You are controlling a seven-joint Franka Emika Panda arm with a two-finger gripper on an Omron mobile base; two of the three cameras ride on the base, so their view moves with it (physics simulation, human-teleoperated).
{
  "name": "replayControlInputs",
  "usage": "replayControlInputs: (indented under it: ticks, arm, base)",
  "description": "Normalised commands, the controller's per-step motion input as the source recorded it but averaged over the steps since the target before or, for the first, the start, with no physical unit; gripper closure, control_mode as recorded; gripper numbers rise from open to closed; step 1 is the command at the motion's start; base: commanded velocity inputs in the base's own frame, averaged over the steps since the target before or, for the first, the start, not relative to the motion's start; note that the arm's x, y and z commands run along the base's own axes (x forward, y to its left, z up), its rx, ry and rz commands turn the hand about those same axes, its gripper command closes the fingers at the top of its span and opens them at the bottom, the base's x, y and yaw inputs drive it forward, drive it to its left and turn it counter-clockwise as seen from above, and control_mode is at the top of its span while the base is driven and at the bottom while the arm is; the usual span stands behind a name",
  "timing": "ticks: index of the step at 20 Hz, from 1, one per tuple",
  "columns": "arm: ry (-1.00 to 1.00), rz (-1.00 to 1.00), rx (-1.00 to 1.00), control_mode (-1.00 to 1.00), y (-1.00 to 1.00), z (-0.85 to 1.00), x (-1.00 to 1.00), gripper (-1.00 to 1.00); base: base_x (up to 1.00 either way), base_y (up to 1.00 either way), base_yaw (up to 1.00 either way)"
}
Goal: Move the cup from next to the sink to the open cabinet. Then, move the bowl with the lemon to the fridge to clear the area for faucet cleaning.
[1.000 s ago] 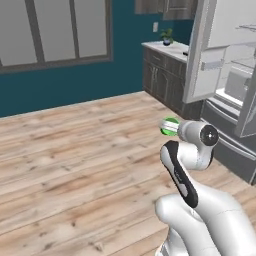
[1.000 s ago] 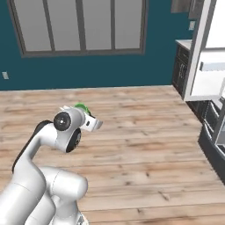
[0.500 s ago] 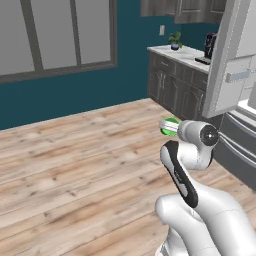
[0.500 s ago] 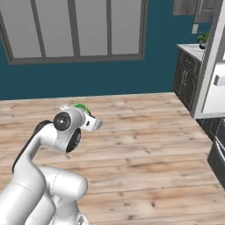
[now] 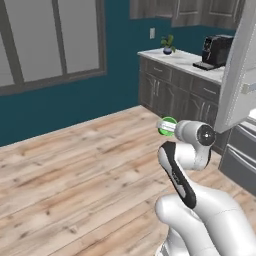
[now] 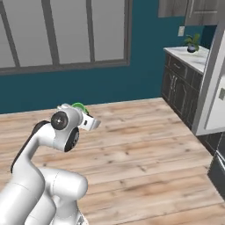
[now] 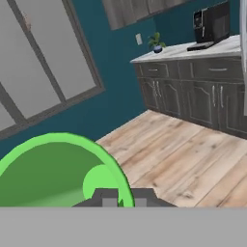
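Observation:
The bright green cup [image 5: 168, 126] sits sideways in front of the arm's hand, over the wooden floor. It peeks out as a green rim [image 6: 79, 106] behind the hand in the right base view. In the hand view the cup [image 7: 58, 169] looms large at lower left, its mouth facing the camera. My gripper [image 7: 124, 198] is shut on the cup's rim. The fridge's open light grey door [image 5: 239, 75] stands at the right edge, and the fridge door [image 6: 216, 83] also shows at the right of the right base view. The sink, faucet, bowl and lemon are out of view.
A dark cabinet run with a pale counter [image 5: 187, 60] stands ahead on the right. It carries a black coffee machine [image 5: 216, 50] and a small potted plant [image 5: 167, 45]. Grey wall cabinets [image 5: 175, 10] hang above it. A teal wall with large windows [image 6: 66, 30] lies ahead on the left.
The whole picture has shifted as the base drives. The fridge's inside has slid off the right edge, and the counter with the coffee machine has come into view. The arm's pose and the held cup are unchanged.

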Motion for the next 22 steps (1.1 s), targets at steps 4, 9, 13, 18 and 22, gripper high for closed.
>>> replayControlInputs:
  ticks: [4, 9, 13, 18, 22]
  arm:
    - [0.0, 0.0, 0.0, 1.0, 0.0, 0.0, 0.0, 1.0]
    - [0.0, 0.0, 0.0, 1.0, 0.0, 0.0, 0.0, 1.0]
    - [0.0, 0.0, 0.0, 1.0, 0.0, 0.0, 0.0, 1.0]
    - [0.0, 0.0, 0.0, 1.0, 0.0, 0.0, 0.0, 1.0]
    - [0.0, 0.0, 0.0, 1.0, 0.0, 0.0, 0.0, 1.0]
  base:
    - [1.0, 0.15, -0.38]
    - [1.0, 0.36, -0.44]
    - [1.0, 0.54, -0.46]
    - [1.0, 0.65, -0.38]
    - [1.0, 0.74, -0.29]
